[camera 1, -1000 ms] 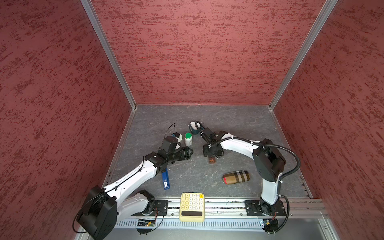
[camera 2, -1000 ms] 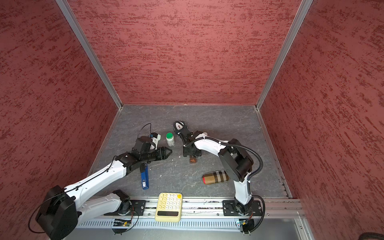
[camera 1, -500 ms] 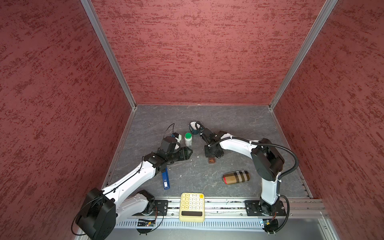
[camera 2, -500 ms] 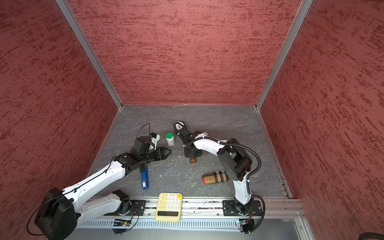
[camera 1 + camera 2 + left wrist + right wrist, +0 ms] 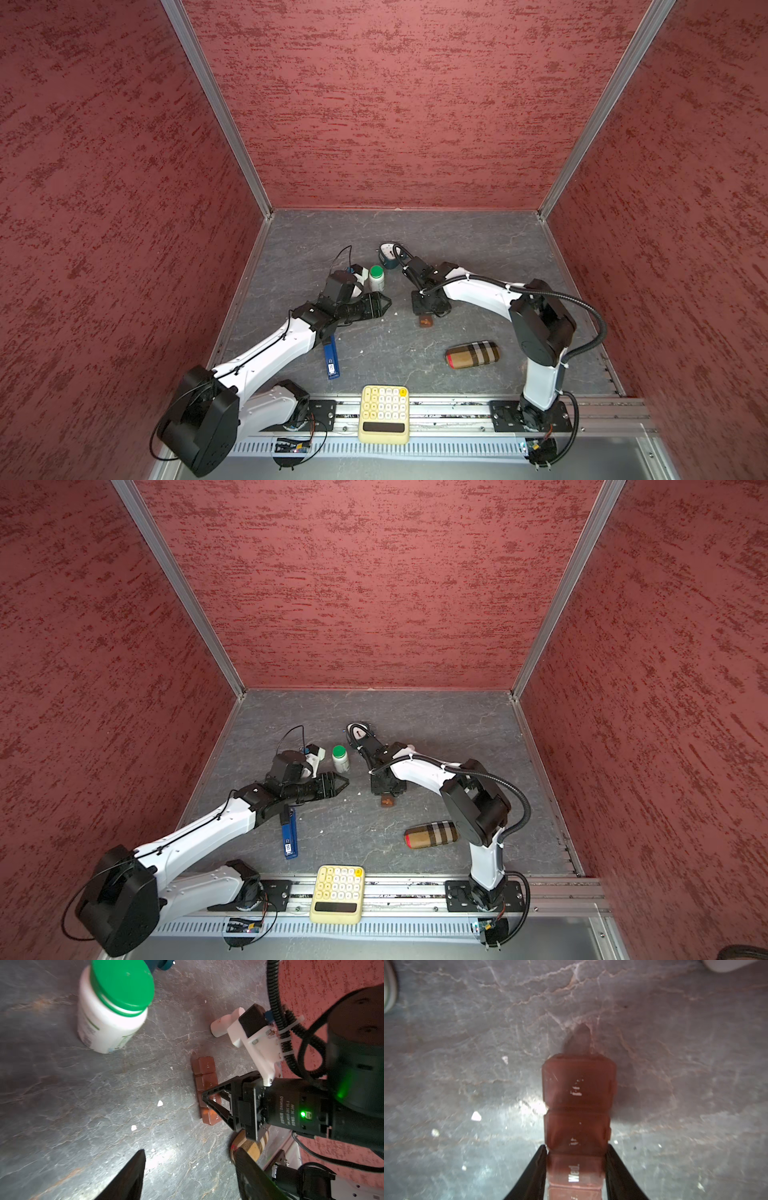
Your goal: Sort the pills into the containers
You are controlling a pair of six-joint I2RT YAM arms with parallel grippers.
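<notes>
Both fingertips (image 5: 536,1172) against containers' (image 5: 577,1088) long edges

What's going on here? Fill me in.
The right gripper pinches the brown strip by its sides, on the table. The left gripper hangs open and empty nearby. A few white bits, likely pills, lie loose on the table; the strip's lids look shut.

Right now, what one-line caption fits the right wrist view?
Right gripper pinches the brown pill strip across its Wed compartment; white pill bits dot the grey table.
</notes>
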